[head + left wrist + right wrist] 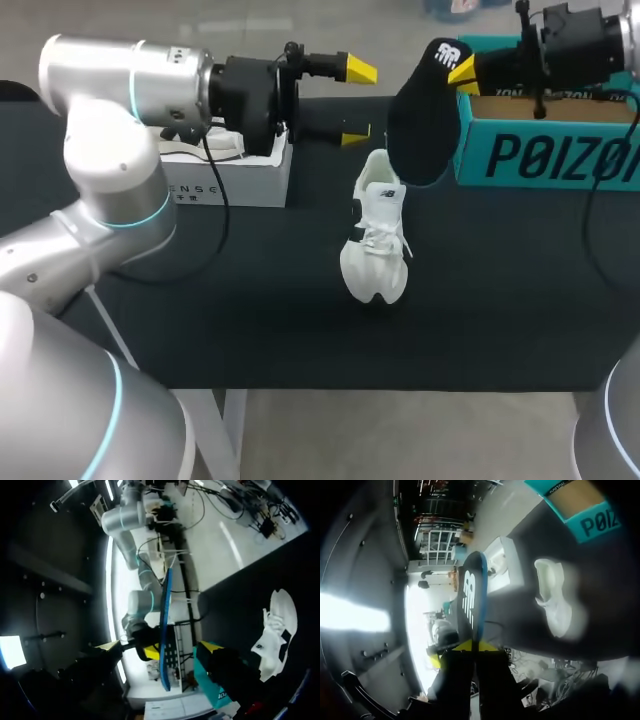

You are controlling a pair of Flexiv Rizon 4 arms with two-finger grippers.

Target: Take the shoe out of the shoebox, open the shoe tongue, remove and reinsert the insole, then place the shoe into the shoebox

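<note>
Head view: the right tool (462, 72) is clenched on one end of the black insole (425, 115), which hangs above the white shoe (377, 245) resting on the desk (250, 310) near the teal shoebox (545, 150); the left tool (355, 102) is released and empty. Left wrist view: the insole shows edge-on ahead of the spread fingers, untouched. Right wrist view: both tips pinch the insole, so reinsertion should, in my judgement, lead with the free end into the opening while the left tool steadies the shoe.

The left tool (158, 647) gapes wide toward the edge-on insole (166, 605) ahead.
</note>
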